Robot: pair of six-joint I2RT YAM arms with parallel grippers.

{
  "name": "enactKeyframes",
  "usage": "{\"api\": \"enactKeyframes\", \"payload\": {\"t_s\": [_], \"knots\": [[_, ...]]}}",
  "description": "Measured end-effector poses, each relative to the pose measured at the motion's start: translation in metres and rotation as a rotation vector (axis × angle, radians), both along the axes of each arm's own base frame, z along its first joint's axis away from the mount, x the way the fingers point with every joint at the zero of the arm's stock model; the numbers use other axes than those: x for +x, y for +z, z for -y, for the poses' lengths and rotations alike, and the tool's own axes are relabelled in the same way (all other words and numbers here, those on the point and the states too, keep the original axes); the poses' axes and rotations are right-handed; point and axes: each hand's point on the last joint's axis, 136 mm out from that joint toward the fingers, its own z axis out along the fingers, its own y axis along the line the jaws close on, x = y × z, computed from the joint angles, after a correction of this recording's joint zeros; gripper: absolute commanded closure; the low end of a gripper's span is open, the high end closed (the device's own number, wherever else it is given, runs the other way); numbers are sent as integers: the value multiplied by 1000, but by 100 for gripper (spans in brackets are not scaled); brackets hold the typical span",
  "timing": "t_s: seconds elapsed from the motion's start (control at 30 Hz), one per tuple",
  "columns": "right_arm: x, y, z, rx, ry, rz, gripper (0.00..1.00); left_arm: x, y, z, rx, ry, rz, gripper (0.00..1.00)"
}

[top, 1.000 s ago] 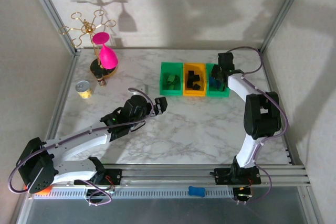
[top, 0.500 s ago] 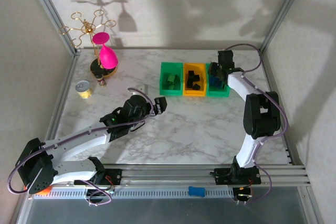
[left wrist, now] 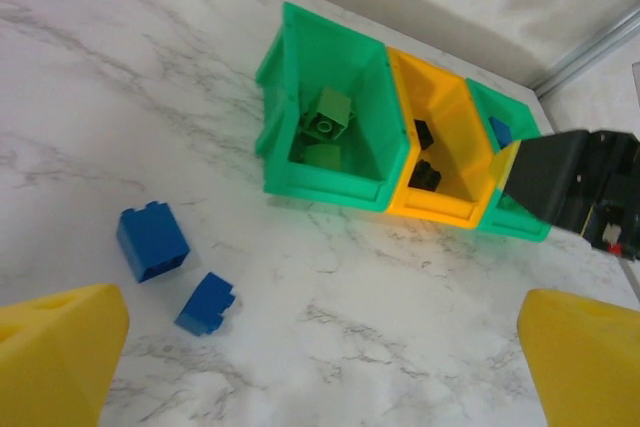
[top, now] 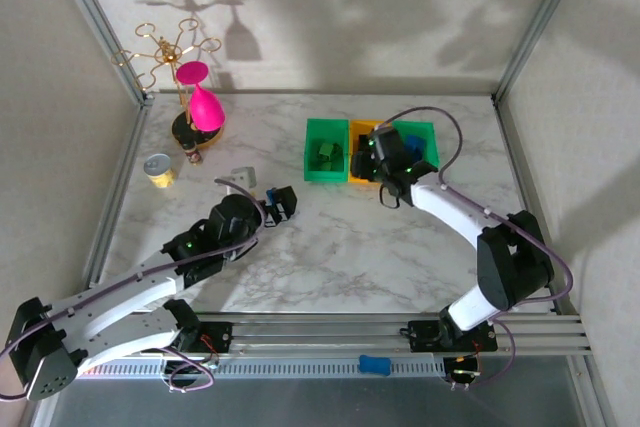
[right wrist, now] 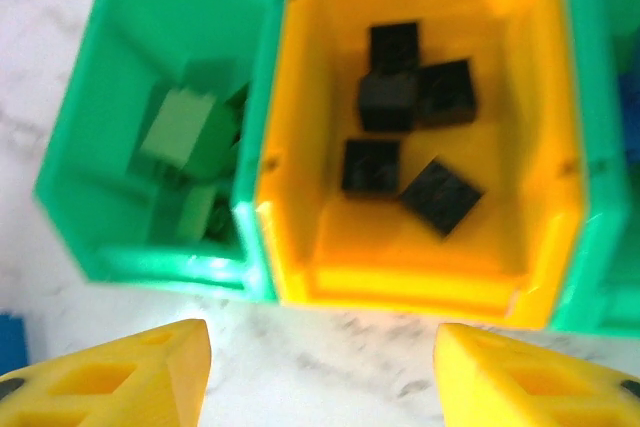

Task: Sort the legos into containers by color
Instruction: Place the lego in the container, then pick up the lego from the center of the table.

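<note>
Marble [left wrist: 400, 287], two loose blue legos [left wrist: 152, 240], five black legos [right wrist: 446, 92], three bins [left wrist: 320, 189], left claw [left wrist: 325, 322], right claw [right wrist: 322, 342] released

1. The yellow-orange bin [right wrist: 400, 287] holds five black legos [right wrist: 388, 99].
2. Touching its left side, a green bin [right wrist: 150, 27] holds green legos [right wrist: 180, 137].
3. Two yellow fingers [right wrist: 110, 377] stand wide apart above the marble desk [right wrist: 330, 342].

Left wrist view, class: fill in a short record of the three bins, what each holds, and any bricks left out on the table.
left green bin: green bricks
yellow-orange bin: black bricks
right green bin: one blue brick shows; the rest is hidden by the right arm
loose on table: larger blue brick, smaller blue brick
left end effector: open, holding nothing
</note>
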Motion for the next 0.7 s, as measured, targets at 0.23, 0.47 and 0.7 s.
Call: {"api": "enactKeyframes", "payload": {"t_s": [0.23, 0.47, 0.7], "knots": [[-52, -13, -65, -5, 168, -26, 34, -12, -4, -24, -23, 66, -6, 0], [-81, -45, -112, -31, 305, -65, 33, -21, -16, -44, -50, 137, -29, 0], [-87, -78, -150, -55, 404, -102, 32, -25, -14, -58, -77, 196, -31, 0]]}}
